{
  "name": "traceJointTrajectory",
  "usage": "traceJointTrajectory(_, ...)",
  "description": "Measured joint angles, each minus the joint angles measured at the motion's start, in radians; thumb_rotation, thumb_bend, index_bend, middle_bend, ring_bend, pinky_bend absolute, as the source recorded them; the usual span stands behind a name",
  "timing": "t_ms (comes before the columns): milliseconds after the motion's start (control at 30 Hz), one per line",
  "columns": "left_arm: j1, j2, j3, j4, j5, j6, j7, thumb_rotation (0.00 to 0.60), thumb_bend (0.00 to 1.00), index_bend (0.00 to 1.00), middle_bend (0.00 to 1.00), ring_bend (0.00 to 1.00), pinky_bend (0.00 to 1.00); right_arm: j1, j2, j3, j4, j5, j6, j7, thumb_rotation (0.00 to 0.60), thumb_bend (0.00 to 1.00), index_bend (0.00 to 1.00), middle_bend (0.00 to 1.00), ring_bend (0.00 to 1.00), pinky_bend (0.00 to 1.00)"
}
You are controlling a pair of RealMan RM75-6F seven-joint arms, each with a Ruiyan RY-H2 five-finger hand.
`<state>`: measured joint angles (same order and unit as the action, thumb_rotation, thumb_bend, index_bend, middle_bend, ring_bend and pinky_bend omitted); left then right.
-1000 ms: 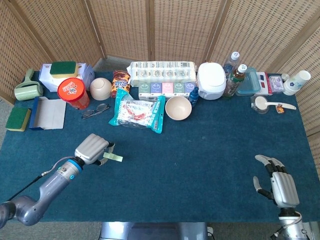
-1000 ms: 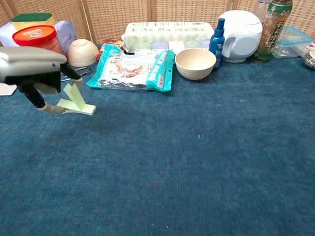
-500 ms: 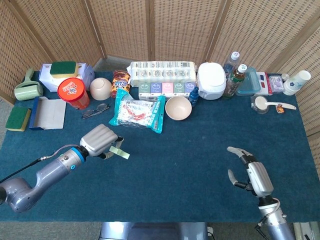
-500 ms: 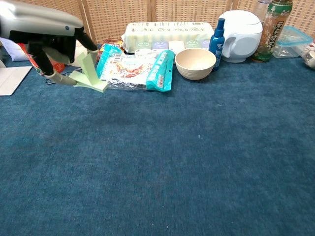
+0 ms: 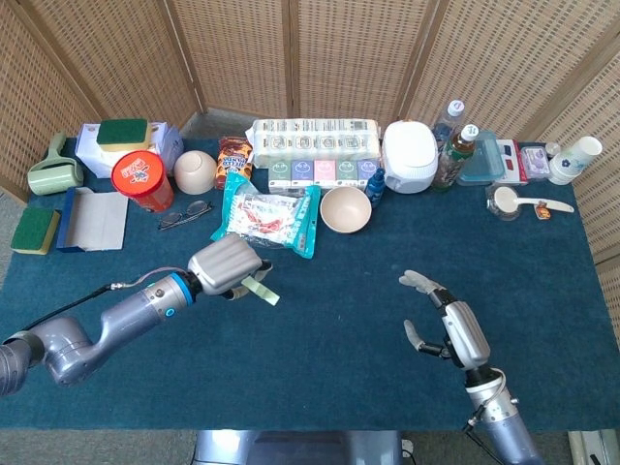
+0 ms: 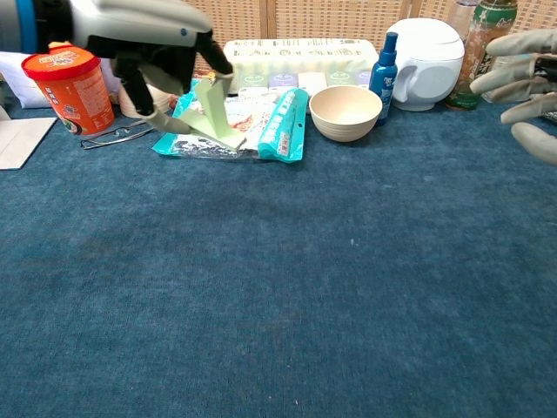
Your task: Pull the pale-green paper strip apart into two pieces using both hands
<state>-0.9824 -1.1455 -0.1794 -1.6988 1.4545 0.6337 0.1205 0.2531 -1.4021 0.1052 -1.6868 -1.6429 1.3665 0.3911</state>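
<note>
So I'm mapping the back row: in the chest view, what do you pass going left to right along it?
Orange tub → packaged rolls → blue spray bottle → white rice cooker → tea bottle.

Both views are evenly and brightly lit, with soft, diffuse light and no harsh glare. On the blue table cloth (image 5: 339, 320) only faint, blurry shadows sit directly beneath the objects. The wicker screen (image 5: 291, 53) behind the cloth is brightest toward its right side. The head view is sharp across the cloth. In the chest view, the near cloth is crisp, while the left hand (image 6: 144, 39) and right hand (image 6: 526, 83) at the upper corners look slightly soft.
</note>
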Motion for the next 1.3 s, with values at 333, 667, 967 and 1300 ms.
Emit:
traceJointTrajectory(333,-0.096,-0.055,-0.028,0.023,0.022,-0.050,-0.016,0.600,0.39,0.68,1.00,1.00,1.00,0.011,-0.028,0.008,-0.008,0.020,0.013,0.003,0.600,0.48,0.22,0.83,0.74,0.71)
traceJointTrajectory(667,-0.153,-0.082,-0.039,0.030,-0.017,-0.089,0.001,0.600,0.39,0.68,1.00,1.00,1.00,0.012,-0.087,0.010,0.055,0.001,0.070,0.016,0.600,0.47,0.42,1.00,1.00,1.00)
traceJointTrajectory(967,-0.187,-0.084,-0.039,0.024,-0.061,-0.105,0.047,0.600,0.39,0.68,1.00,1.00,1.00,0.042,-0.093,-0.015,0.059,-0.034,0.052,0.060,0.600,0.47,0.48,1.00,1.00,1.00)
traceJointTrajectory(1300,-0.211,-0.090,-0.027,0.012,-0.107,-0.108,0.094,0.600,0.39,0.68,1.00,1.00,1.00,0.066,-0.124,-0.014,0.044,-0.036,0.044,0.048,0.600,0.47,0.41,1.00,1.00,1.00)
